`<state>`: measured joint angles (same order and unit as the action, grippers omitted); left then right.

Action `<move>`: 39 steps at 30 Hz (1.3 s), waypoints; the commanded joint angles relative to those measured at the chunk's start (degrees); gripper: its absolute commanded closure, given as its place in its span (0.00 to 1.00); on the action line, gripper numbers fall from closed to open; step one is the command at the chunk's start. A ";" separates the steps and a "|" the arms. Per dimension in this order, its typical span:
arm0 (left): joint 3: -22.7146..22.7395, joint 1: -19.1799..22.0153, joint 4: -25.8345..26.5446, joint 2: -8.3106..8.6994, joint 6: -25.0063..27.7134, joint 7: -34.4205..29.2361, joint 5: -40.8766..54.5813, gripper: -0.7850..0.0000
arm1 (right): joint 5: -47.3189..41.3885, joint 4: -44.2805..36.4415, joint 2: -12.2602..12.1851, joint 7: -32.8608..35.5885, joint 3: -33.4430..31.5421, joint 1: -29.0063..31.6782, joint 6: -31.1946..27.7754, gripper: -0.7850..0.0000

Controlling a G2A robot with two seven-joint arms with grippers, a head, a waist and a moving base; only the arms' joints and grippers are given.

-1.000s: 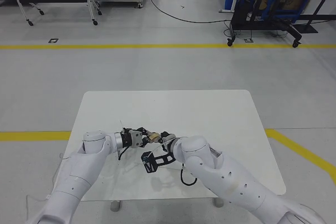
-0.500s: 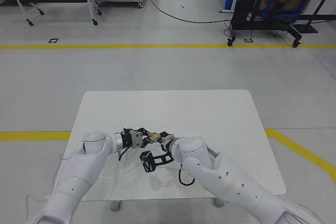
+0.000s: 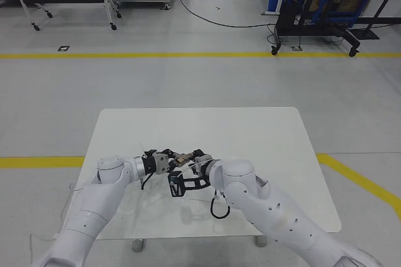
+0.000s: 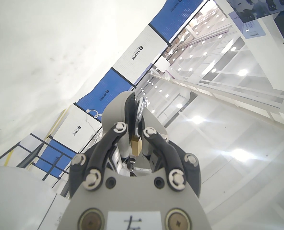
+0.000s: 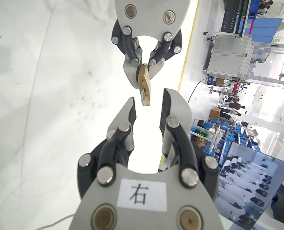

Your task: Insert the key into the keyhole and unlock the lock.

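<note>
On the left, the left gripper [image 4: 135, 107] is clamped on the lock [image 5: 144, 77], a small brass padlock. It holds the lock off the table [image 3: 267, 133], over the near half and a little left of centre. The lock's body is pinched between the fingertips, and its keyhole end points right, toward the other arm.

The key [image 5: 145, 98] sticks out of that end. Its round flat head is in the open and its blade appears to be seated in the keyhole, though the pictures do not show how deep it goes.

To the right, the right gripper [image 5: 149, 107] faces the left one almost tip to tip. Its fingers [image 5: 167, 106] are spread, one on each side of the key's head, close to it but not touching, so this gripper is grasping nothing.

Insertion looks done or nearly done, and the step in hand seems to be taking hold of the key to turn it. The next move calls for the right fingers to close squarely on the flat faces of the head. The wrist would then roll about the blade's axis while the left gripper keeps the lock from twisting with it. An off-centre pinch could tilt the key in the keyhole or pull it out.
</note>
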<state>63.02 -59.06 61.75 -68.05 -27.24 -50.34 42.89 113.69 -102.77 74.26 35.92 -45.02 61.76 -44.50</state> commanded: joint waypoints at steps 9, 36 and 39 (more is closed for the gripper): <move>3.52 -5.08 6.64 0.28 23.66 9.33 -4.53 1.00 | -2.36 -8.85 -2.59 -10.08 -11.17 9.71 4.52 0.77; 4.71 -9.72 12.97 0.26 30.01 13.90 -11.02 1.00 | 17.46 0.51 -1.48 -20.11 -1.14 7.21 15.58 0.71; 4.83 -9.74 12.91 0.22 30.13 13.65 -10.94 1.00 | 16.96 1.86 -1.07 -19.70 -0.72 6.51 16.24 0.71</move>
<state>67.81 -68.80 74.68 -67.82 2.84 -36.60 31.92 130.89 -101.39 73.05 16.10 -45.86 68.50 -28.52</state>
